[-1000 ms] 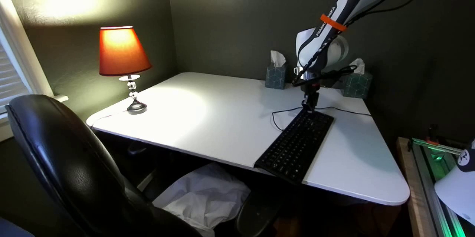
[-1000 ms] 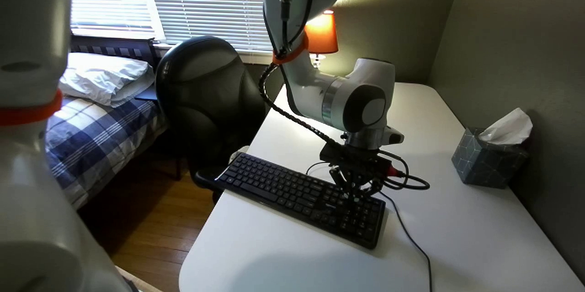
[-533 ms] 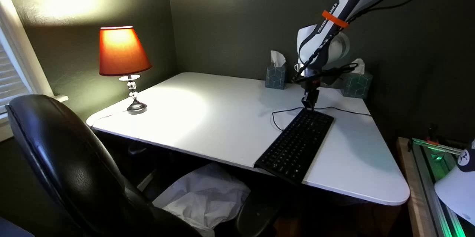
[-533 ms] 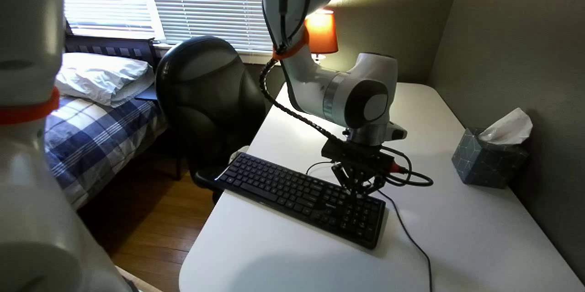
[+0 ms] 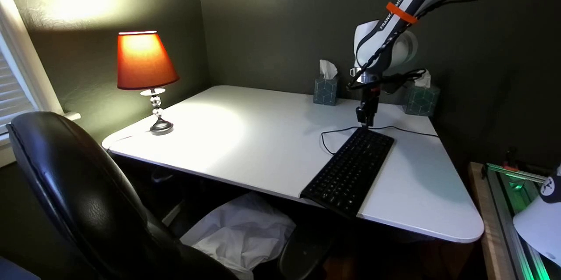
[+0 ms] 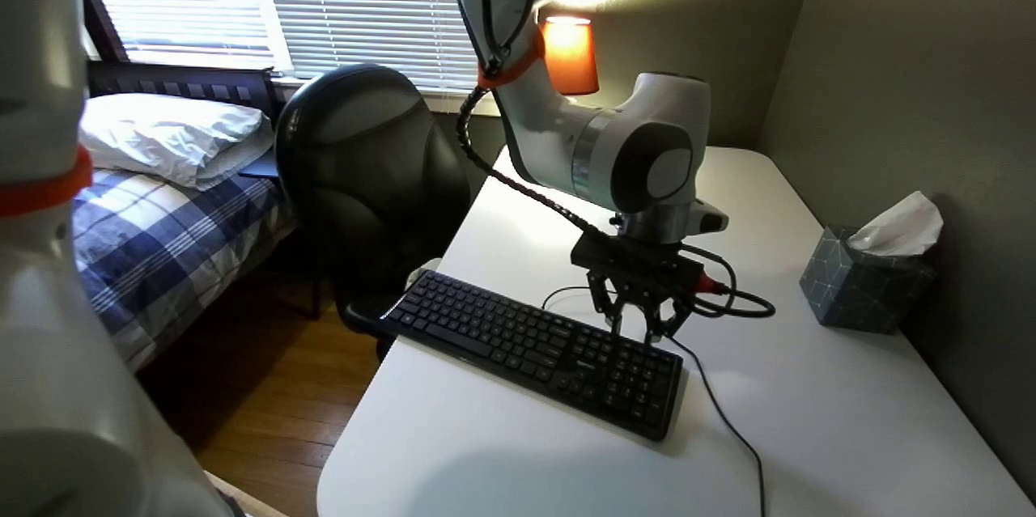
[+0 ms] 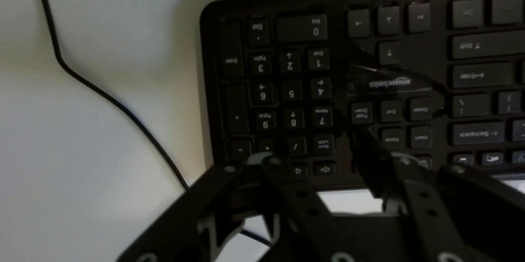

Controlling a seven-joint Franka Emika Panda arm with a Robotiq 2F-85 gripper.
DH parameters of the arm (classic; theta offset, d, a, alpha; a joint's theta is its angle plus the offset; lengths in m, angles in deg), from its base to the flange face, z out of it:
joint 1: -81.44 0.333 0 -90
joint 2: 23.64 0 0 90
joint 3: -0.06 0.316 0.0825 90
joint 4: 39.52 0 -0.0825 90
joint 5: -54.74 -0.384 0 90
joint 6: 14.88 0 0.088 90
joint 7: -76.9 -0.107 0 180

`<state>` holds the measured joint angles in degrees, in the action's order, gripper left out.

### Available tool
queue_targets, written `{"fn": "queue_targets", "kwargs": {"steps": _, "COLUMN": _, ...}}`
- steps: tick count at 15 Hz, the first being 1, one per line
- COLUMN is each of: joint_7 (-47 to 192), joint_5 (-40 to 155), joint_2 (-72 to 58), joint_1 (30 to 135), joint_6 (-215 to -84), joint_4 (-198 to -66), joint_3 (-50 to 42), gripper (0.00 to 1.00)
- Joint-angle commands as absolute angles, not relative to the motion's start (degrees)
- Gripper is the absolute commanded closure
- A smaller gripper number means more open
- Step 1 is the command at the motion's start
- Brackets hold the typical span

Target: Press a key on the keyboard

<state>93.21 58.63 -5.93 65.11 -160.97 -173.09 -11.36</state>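
Daylight filters through white blinds (image 6: 364, 7) at the left, above a plaid-covered bed (image 6: 186, 226). To their right stands a black office chair (image 6: 368, 201), and then the white table (image 6: 453, 436) begins. Across it lies the black keyboard (image 6: 518, 347), the end away from its number pad (image 7: 291, 92) jutting past the table's edge in both exterior views. Farther right, near the number-pad end, the pincer (image 6: 632, 336) hangs with its fingers (image 7: 371, 159) apart, holding nothing; whether their tips touch the keys I cannot tell. Fingers spread like this suit clearing off better than pushing, so I judge the press probably done, which leaves getting clear as the step in hand, though no view proves it. Next should come a straight lift, without sideways drag across the keys; if a press is still owed, the fingers had better come together first, then drop onto one key. Rightmost, past the thin cable (image 7: 123, 108), sits a patterned tissue box (image 6: 862, 282).
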Motion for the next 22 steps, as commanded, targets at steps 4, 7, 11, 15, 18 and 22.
{"fn": "queue_targets", "kwargs": {"steps": 4, "joint_7": 91.52, "joint_5": 59.28, "joint_2": -11.02, "joint_1": 65.25, "joint_6": -162.63, "joint_4": -177.64, "joint_3": -12.54, "gripper": 0.0}}
{"fn": "queue_targets", "kwargs": {"steps": 7, "joint_7": 91.25, "joint_5": 59.51, "joint_2": -12.32, "joint_1": 65.28, "joint_6": -162.72, "joint_4": -178.58, "joint_3": -13.04, "gripper": 0.0}}
{"fn": "queue_targets", "kwargs": {"steps": 11, "joint_7": 90.6, "joint_5": 60.09, "joint_2": -14.2, "joint_1": 65.32, "joint_6": -163.12, "joint_4": -180.1, "joint_3": -13.8, "gripper": 0.0}}
{"fn": "queue_targets", "kwargs": {"steps": 15, "joint_7": 89.32, "joint_5": 61.07, "joint_2": -16.03, "joint_1": 65.51, "joint_6": -164.19, "joint_4": -181.74, "joint_3": -14.56, "gripper": 0.0}}
{"fn": "queue_targets", "kwargs": {"steps": 18, "joint_7": 88.13, "joint_5": 61.83, "joint_2": -17.74, "joint_1": 65.55, "joint_6": -164.72, "joint_4": -183.06, "joint_3": -14.96, "gripper": 0.0}}
{"fn": "queue_targets", "kwargs": {"steps": 22, "joint_7": 89.59, "joint_5": 63.21, "joint_2": -21.6, "joint_1": 63.63, "joint_6": -164.44, "joint_4": -185.52, "joint_3": -17.38, "gripper": 0.0}}
